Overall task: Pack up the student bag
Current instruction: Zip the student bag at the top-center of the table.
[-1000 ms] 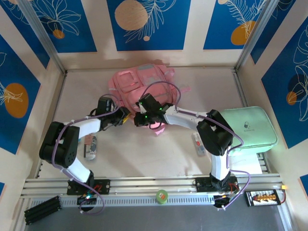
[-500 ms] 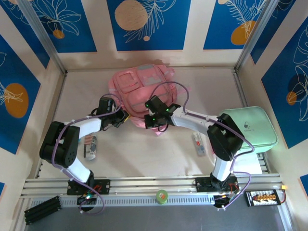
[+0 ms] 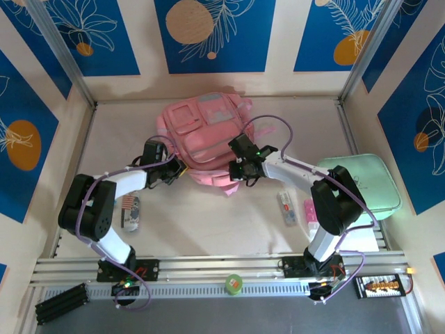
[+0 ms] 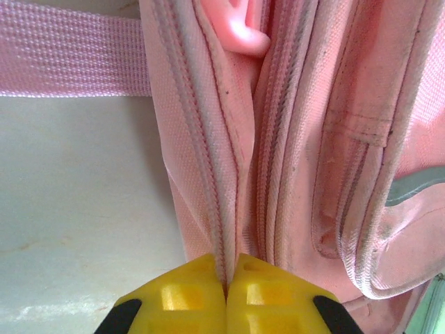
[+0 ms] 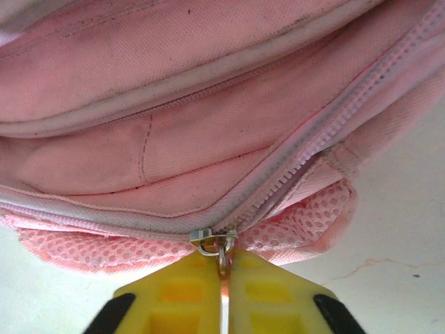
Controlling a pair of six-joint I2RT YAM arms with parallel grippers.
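**Pale counter, pink bag pinched at two points**

Blue leaf-patterned panels wall in a pale counter [image 3: 208,229]. The bag [image 3: 201,122] lies just beyond both pairs of fingers, and its near edge runs from one pair across to the other.

The left fingers [image 4: 226,296] are fully closed. Their yellow tips press together on a fold of the bag's zip seam, so the fabric is caught between them. The closed zip runs straight away from the tips, and a pink strap [image 4: 69,59] crosses farther off to their left.

The right fingers [image 5: 224,299] are closed too, meeting on the metal zip pull [image 5: 222,256]. The slider sits right at the tips, on a zip that climbs away to their right. Pink mesh [image 5: 299,223] bulges just past the tips.

Well off to the right of the right fingers lies a mint case [image 3: 361,184]. It carries a small dark mark and a line of print too small to read.
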